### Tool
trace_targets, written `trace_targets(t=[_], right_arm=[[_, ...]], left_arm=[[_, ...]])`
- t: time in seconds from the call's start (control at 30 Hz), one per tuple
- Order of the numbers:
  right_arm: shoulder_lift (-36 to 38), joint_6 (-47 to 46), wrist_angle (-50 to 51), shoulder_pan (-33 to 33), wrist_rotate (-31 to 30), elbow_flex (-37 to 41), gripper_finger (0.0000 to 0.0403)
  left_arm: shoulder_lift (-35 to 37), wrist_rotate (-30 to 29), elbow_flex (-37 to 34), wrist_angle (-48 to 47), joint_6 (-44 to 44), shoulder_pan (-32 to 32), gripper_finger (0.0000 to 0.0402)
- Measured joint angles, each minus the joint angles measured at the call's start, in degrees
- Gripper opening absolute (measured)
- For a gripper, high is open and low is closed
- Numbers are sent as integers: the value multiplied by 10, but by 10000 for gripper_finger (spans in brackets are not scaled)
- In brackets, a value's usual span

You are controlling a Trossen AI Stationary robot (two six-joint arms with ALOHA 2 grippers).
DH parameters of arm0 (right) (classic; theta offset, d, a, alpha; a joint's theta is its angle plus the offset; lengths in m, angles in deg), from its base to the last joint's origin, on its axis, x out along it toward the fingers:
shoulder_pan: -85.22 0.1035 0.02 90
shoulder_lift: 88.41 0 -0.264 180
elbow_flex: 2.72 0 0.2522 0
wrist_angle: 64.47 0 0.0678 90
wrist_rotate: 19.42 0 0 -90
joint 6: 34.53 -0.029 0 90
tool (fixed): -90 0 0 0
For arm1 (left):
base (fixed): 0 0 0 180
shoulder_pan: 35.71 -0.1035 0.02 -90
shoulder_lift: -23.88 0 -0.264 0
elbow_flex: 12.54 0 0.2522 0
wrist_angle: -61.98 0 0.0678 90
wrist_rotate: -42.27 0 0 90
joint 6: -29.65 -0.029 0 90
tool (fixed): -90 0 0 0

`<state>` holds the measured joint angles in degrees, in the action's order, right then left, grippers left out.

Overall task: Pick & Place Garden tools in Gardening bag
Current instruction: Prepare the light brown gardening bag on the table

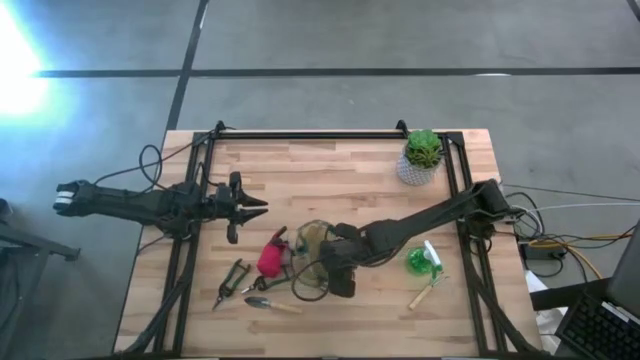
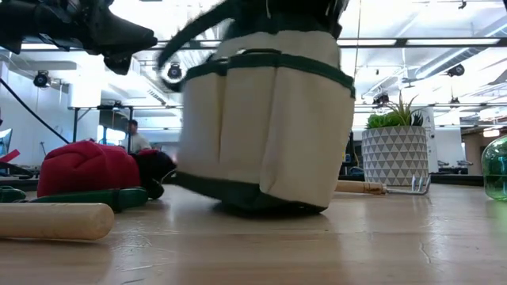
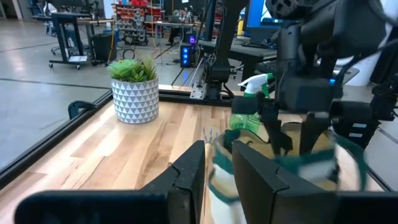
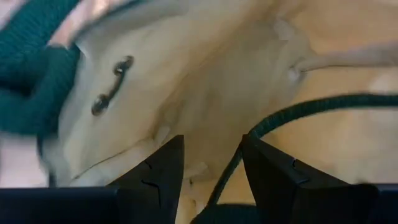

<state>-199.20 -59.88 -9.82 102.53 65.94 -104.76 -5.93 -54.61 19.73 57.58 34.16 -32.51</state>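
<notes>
The gardening bag [image 1: 312, 243], beige with dark green trim, stands tilted on the table's near middle [image 2: 265, 119]. My right gripper [image 4: 211, 146] points steeply down into the bag's mouth, fingers open, and a green handle strap [image 4: 298, 112] runs between them. Garden tools lie around the bag: a red-and-black piece [image 1: 271, 257], dark pruners [image 1: 231, 281], a wooden-handled trowel [image 1: 270, 303], a green spray bottle [image 1: 420, 262] and another wooden-handled tool [image 1: 425, 293]. My left gripper [image 3: 217, 155] hovers level to the bag's left, open, with nothing between its fingers. My right gripper has both fingers [image 3: 275, 134] down inside the bag's open top, coming from above and from the table's right. The green strap [image 4: 227, 174] passes between the fingertips. I cannot tell whether they touch the strap or the bag's lining.
A green plant in a white patterned pot [image 1: 421, 157] stands at the far right corner. Black frame rails [image 1: 300, 135] run along the table's far and side edges. Bare wood lies across the far middle of the table [image 1: 330, 185].
</notes>
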Motion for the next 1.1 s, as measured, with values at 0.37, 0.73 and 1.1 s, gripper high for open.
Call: trace_targets(t=[0.37,0.73,1.1], right_arm=[[-41,33,94,-1,-11,-97,86],[-40,50,145,-1,-14,-147,9],[-44,13,129,-9,-43,-146,9]], left_arm=[[0,0,0,0,0,0,83],[-1,0,0,-2,2,0,83],[-1,0,0,-2,3,0,83]])
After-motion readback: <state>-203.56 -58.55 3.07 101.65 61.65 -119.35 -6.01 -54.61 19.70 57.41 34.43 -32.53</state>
